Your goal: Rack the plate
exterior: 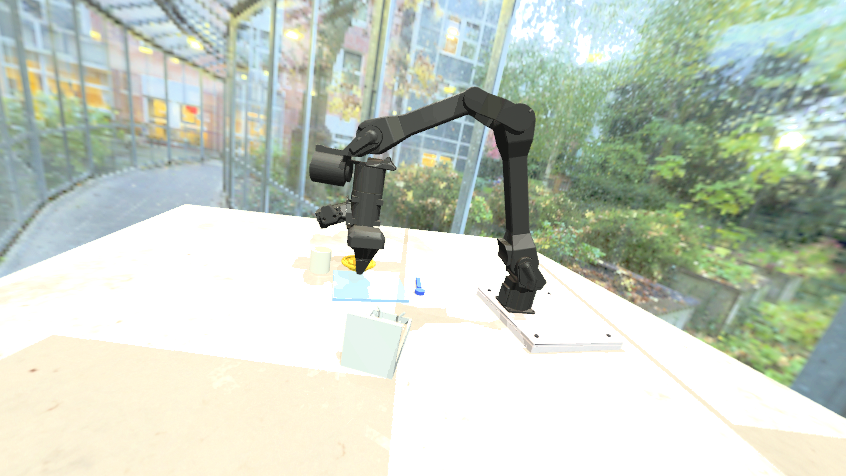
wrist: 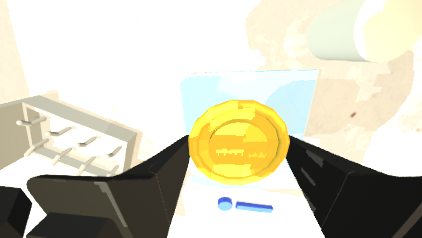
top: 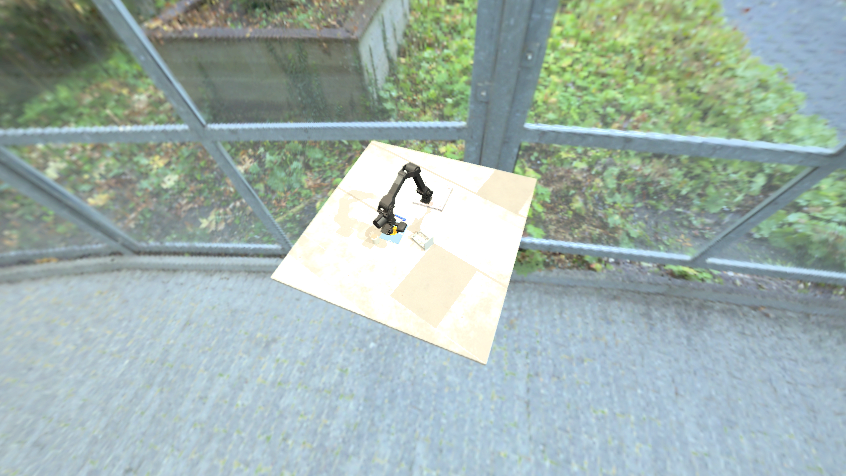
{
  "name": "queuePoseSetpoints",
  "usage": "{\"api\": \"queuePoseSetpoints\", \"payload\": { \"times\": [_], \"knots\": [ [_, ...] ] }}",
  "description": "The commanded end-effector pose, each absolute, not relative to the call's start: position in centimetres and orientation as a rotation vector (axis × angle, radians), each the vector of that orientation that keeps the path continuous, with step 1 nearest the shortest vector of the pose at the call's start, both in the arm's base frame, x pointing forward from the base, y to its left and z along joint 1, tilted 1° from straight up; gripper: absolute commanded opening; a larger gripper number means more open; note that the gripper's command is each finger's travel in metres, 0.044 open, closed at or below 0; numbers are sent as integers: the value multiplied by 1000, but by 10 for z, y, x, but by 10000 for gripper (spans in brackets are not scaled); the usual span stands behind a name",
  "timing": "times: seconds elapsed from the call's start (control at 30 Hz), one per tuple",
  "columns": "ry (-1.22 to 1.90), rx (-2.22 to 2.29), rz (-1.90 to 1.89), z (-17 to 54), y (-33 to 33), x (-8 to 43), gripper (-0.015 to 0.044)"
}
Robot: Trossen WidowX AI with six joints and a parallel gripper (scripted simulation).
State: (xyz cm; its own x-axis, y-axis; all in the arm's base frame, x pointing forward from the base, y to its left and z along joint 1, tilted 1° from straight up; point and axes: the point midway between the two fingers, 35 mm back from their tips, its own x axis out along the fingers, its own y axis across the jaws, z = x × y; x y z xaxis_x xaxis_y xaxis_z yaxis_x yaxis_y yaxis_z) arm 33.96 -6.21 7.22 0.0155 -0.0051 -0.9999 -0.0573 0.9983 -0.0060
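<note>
The round yellow plate (top: pixel 394 231) (exterior: pixel 350 261) (wrist: pixel 243 136) lies roughly flat between the fingers. My gripper (exterior: pixel 360 271) (wrist: pixel 236 140) points down and is shut on the plate, with a finger at each side of its rim. It holds the plate a little above the light blue mat (top: pixel 389 239) (exterior: pixel 387 286) (wrist: pixel 202 95). The pale dish rack (top: pixel 424 240) (exterior: pixel 370 344) (wrist: pixel 90 116) stands apart from the plate, at the left in the wrist view and nearer the camera in the exterior view. Its short rails show in the wrist view; its panel hides most of them in the exterior view.
A pale green cup (exterior: pixel 320 261) (wrist: pixel 334 32) stands beside the mat, on the side away from the arm's base. A small blue utensil (top: pixel 400 218) (exterior: pixel 418 287) (wrist: pixel 254 206) lies on the base side of the mat. The arm's white base plate (exterior: pixel 567 331) is farther right in the exterior view.
</note>
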Motion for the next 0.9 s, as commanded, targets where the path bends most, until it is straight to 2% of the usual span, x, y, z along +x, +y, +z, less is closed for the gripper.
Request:
{"api": "queuePoseSetpoints", "payload": {
  "times": [0.0,0.87],
  "knots": [
    [1547,-53,46,88,-62,342,0],
    [1545,-53,47,178,-64,348,0]
  ]
}}
